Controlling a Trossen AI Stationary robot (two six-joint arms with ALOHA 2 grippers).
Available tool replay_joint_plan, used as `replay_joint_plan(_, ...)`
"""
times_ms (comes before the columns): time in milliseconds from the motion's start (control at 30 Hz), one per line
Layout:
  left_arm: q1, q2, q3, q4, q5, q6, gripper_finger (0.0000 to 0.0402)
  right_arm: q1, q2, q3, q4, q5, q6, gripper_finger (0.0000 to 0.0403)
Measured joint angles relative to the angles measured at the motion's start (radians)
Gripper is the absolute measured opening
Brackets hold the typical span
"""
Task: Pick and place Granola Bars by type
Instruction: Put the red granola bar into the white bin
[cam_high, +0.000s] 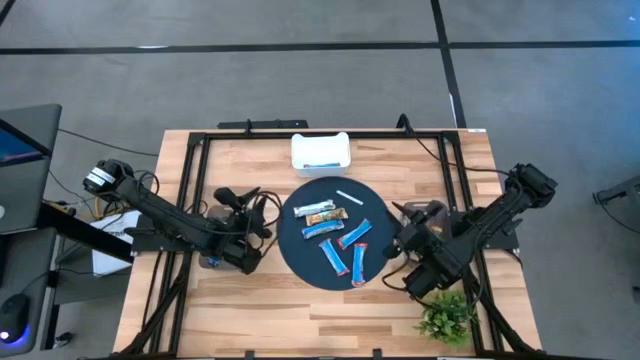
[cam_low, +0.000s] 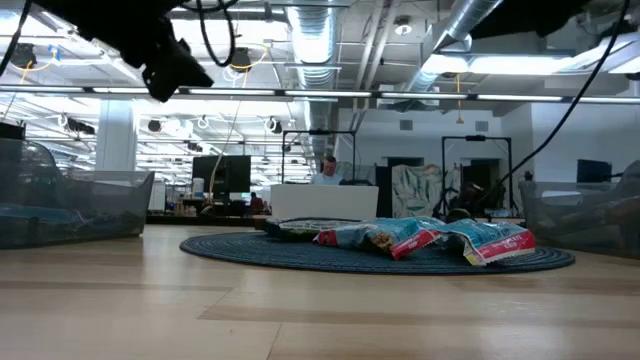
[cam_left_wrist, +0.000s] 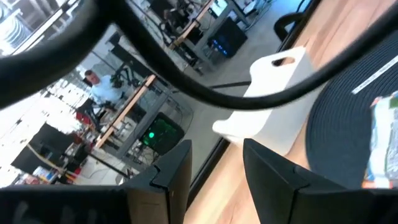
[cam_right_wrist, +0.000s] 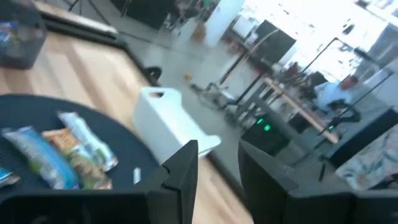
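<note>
Bare wood fills the near part of the low view, and beyond it the granola bars (cam_low: 425, 238) lie heaped on the dark round mat (cam_low: 240, 248). From above I count about six bars (cam_high: 335, 238) spread over that mat (cam_high: 295, 255) at the table's middle, with a thin white strip (cam_high: 348, 197) among them and a white bin (cam_high: 320, 152) just beyond the mat's far edge, something blue already in it. My left gripper (cam_high: 232, 205) sits left of the mat, my right gripper (cam_high: 405, 215) right of it; each wrist view shows its own fingers (cam_left_wrist: 171, 174) (cam_right_wrist: 183, 165) apart with nothing between them. I judge sorting is barely begun: no bar is held. Next I would pick one type, bring the closer arm over a bar lying clear of its neighbours, and close across its narrow width. Only the overhead separates the bars; the low view merges them. A potted plant (cam_high: 445, 318) stands at the near right corner.
</note>
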Motion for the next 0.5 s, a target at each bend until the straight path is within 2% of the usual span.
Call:
replay_joint_plan(133, 0.009, 0.000, 0.000, 0.203, 0.008, 0.197, 0.0139, -0.030, 0.000, -0.018, 0.008, 0.042, -0.001, 0.0108)
replay_joint_plan(200, 0.021, 0.000, 0.000, 0.283, 0.062, 0.257, 0.0139, -0.045, 0.000, -0.038, 0.020, 0.043, -0.001, 0.0108)
replay_joint_plan(233, 0.028, 0.000, 0.000, 0.312, 0.121, 0.277, 0.0139, -0.053, 0.000, -0.048, 0.029, 0.043, 0.000, 0.0108)
replay_joint_plan(300, 0.047, 0.000, 0.000, 0.345, 0.302, 0.333, 0.0139, -0.063, 0.000, -0.070, 0.030, 0.044, 0.005, 0.0108)
replay_joint_plan(367, 0.071, 0.001, -0.002, 0.393, 0.532, 0.413, 0.0139, -0.066, 0.000, -0.086, 0.030, 0.044, 0.007, 0.0108)
replay_joint_plan(500, 0.114, 0.001, -0.034, 0.597, 0.957, 0.636, 0.0139, -0.057, 0.000, -0.094, 0.030, 0.055, 0.007, 0.0108)
